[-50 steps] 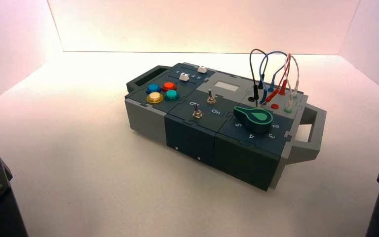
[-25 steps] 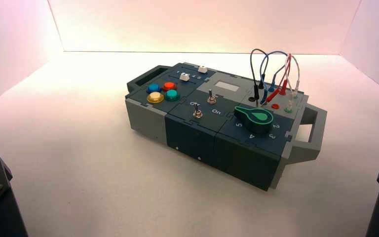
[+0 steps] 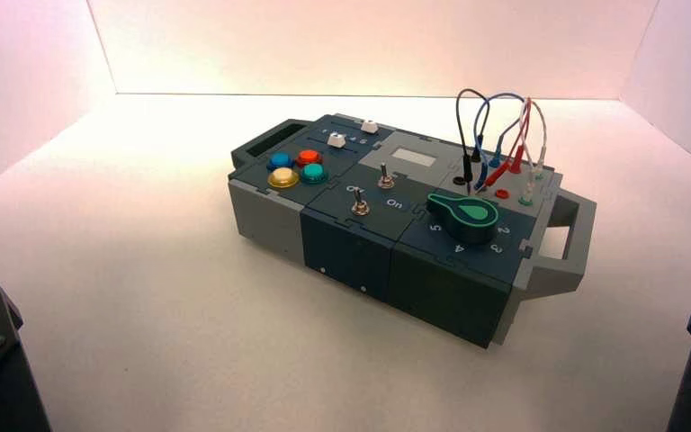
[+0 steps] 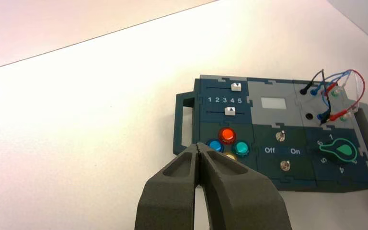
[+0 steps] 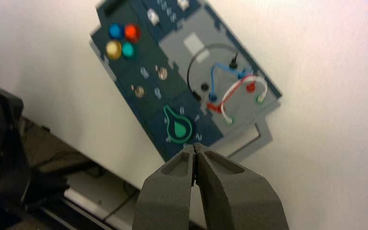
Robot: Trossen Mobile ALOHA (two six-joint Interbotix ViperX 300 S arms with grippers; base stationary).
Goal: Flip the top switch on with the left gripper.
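The box (image 3: 346,238) sits on the counter (image 3: 189,342), turned at an angle, and serves as the landmark here. The left gripper (image 4: 198,143) hangs in the air clear of the box, off toward its button end, with its fingers brought together to a narrow point and nothing between them. The right gripper (image 5: 195,144) hangs apart from the box too, over toward its knob end, its fingers likewise narrow, tips together. The top switch (image 4: 280,136), a small metal toggle, stands in the middle part of the box, on the dark panel just beside the grey one with the pale window (image 4: 273,103); the bottom switch (image 4: 285,165) is on that same panel, nearer the box's front edge (both are tiny things next to the knob). Between the two switches the panel reads "Off" and "On". On the box's left part are the red button (image 4: 227,135), blue button (image 4: 215,145), green button (image 4: 241,148) and yellow button (image 3: 283,177), with two white sliders (image 4: 230,111) behind them, beside the numbers 1 to 5. The black and green knob (image 3: 465,216) is on the box's front right part, and behind it the black, blue, red and white wires (image 3: 504,135) arch over the grey socket panel.
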